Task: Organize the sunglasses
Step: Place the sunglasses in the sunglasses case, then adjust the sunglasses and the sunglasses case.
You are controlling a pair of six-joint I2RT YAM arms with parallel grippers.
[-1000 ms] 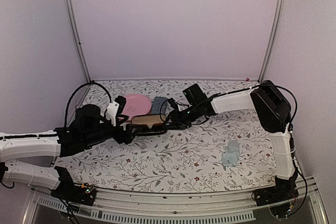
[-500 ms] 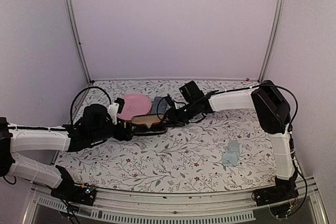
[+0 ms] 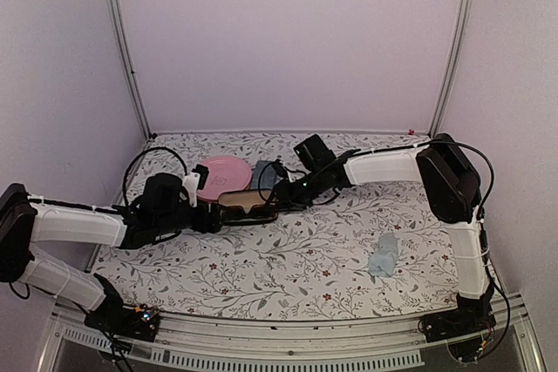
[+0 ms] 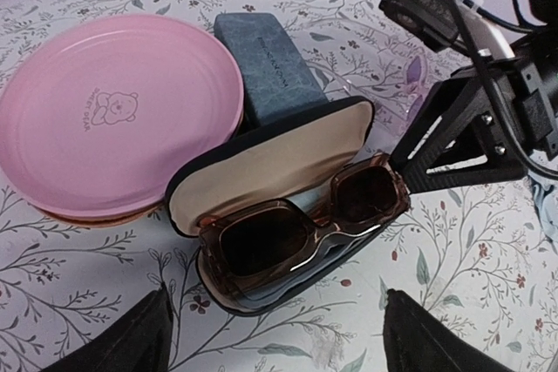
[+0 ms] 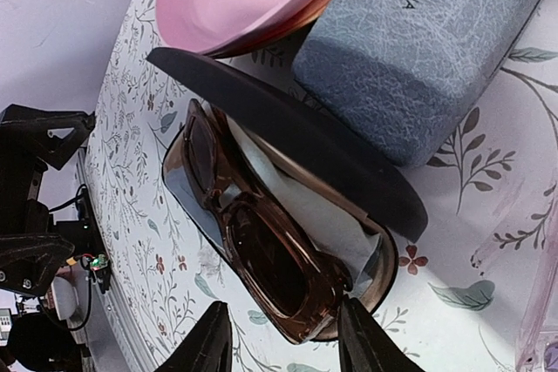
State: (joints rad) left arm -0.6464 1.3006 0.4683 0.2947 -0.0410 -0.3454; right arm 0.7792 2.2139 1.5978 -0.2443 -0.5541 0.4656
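The reddish-brown sunglasses (image 4: 305, 231) with dark lenses lie in the open black oval case (image 4: 261, 167), on a pale cloth lining. My left gripper (image 4: 275, 346) is open just short of the case's near rim, with a fingertip (image 4: 122, 341) on each side and nothing between them. My right gripper (image 5: 283, 346) is open at the case's right end. One finger (image 5: 362, 337) is close by the frame's corner and the other stands apart from it. The same sunglasses (image 5: 261, 250) fill the right wrist view. A pale pinkish frame (image 4: 416, 89) lies behind the right gripper.
A pink plate (image 3: 225, 174) and the closed grey-blue case (image 3: 264, 172) sit just behind the black case (image 3: 247, 208). A light blue cloth (image 3: 384, 254) lies at the right. Both arms meet over the table's left middle, and walls close in on three sides.
My left arm has swung its elbow back and up, and its gripper has stayed by the case's left end. My right gripper has stayed at the case's right end. The sunglasses stay in the case.
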